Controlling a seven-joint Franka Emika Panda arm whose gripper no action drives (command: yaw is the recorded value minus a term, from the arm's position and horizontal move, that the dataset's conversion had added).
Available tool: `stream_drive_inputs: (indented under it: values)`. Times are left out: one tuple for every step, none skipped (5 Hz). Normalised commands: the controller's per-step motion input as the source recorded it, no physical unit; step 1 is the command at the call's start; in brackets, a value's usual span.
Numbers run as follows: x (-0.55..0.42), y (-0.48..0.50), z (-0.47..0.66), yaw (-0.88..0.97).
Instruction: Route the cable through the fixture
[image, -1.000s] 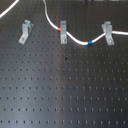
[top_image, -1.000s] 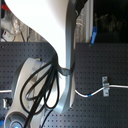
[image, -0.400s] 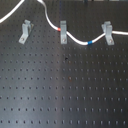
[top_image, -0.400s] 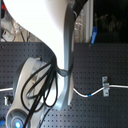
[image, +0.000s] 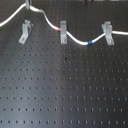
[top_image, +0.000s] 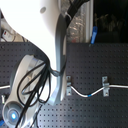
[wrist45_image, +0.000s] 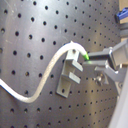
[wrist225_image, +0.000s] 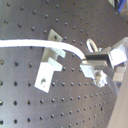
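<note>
The white cable (image: 49, 22) runs in from the first exterior view's left, rises to my gripper (image: 30, 6) at the top edge, then drops past the red band (image: 59, 30) and blue band (image: 90, 43). Just below the gripper stands the fixture (image: 25, 31), the grey clip with its foot slanting down-left. In both wrist views the gripper (wrist45_image: 92, 59) (wrist225_image: 92, 61) is shut on the cable (wrist45_image: 47, 75) (wrist225_image: 30, 43), close beside the forked top of the fixture (wrist45_image: 70, 72) (wrist225_image: 50, 62). The cable does not yet sit inside the fork.
A narrow grey clip (image: 63, 31) and a clip slanting down-right (image: 107, 32) carry the cable along the black perforated board (image: 65, 90). In the second exterior view the white arm (top_image: 50, 35) and its black hoses cover the left half.
</note>
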Motion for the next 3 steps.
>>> stream_drive_inputs:
  values:
    - [-0.271,0.107,0.36,-0.42]
    - [-0.275,0.129,0.29,-0.3]
    - [-0.287,0.094,0.22,-0.26]
